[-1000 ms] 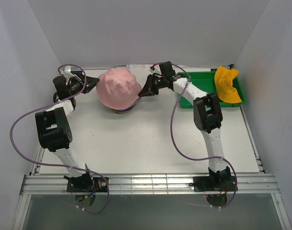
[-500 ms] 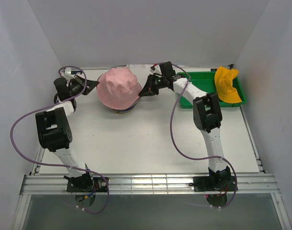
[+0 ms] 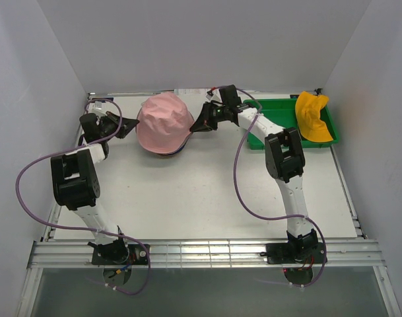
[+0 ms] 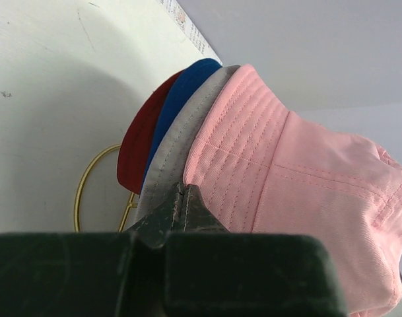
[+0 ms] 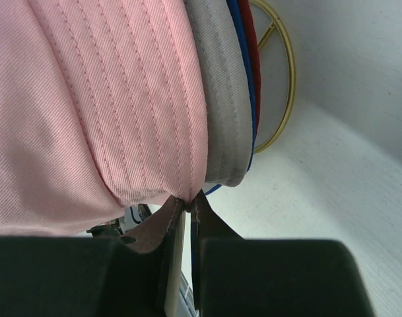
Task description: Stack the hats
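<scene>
The pink hat (image 3: 163, 122) sits on top of a stack at the back of the table. In the left wrist view the pink hat (image 4: 286, 172) covers the grey hat (image 4: 177, 142), the blue hat (image 4: 181, 86) and the dark red hat (image 4: 138, 142). My left gripper (image 3: 128, 125) is shut at the pink brim's left edge (image 4: 182, 190). My right gripper (image 3: 196, 127) is shut on the pink brim's right edge (image 5: 187, 199). The yellow-orange hat (image 3: 313, 117) lies on the green tray (image 3: 280, 109) at the back right.
A thin gold wire ring lies on the table under the stack, seen in the left wrist view (image 4: 78, 198) and the right wrist view (image 5: 290, 86). White walls close in the back and both sides. Purple cables loop beside both arms.
My left gripper has moved down at the pink hat's left edge. The pink hat has shifted a little. The right arm has barely moved.
</scene>
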Controlling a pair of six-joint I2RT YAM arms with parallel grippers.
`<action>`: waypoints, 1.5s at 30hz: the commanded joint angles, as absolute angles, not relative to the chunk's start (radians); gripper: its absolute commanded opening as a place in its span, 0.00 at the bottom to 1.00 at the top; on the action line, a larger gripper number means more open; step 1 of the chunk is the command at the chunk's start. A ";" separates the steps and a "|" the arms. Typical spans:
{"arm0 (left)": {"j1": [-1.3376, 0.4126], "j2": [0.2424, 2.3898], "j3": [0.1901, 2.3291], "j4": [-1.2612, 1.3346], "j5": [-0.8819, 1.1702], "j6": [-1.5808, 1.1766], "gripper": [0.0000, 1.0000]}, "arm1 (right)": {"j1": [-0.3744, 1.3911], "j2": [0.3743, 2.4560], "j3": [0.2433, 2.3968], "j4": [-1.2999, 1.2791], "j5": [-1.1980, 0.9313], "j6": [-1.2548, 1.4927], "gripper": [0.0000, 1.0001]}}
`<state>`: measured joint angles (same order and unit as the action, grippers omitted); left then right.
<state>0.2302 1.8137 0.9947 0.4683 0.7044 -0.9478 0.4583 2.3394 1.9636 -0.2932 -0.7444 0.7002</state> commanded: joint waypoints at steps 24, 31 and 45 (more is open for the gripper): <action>0.245 1.842 0.948 0.101 0.509 -0.795 0.00 | 0.453 2.292 1.847 -0.311 -0.699 0.641 0.08; 0.247 1.859 0.968 0.037 0.483 -0.764 0.00 | 0.471 2.280 1.807 -0.316 -0.687 0.618 0.08; 0.247 1.868 0.968 0.018 0.480 -0.749 0.00 | 0.471 2.336 1.724 -0.291 -0.664 0.601 0.08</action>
<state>0.2203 1.8050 1.0172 0.2455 0.6537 -0.8463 0.4843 2.2749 1.7771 -0.1280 -0.7589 0.6609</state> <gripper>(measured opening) 0.011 0.084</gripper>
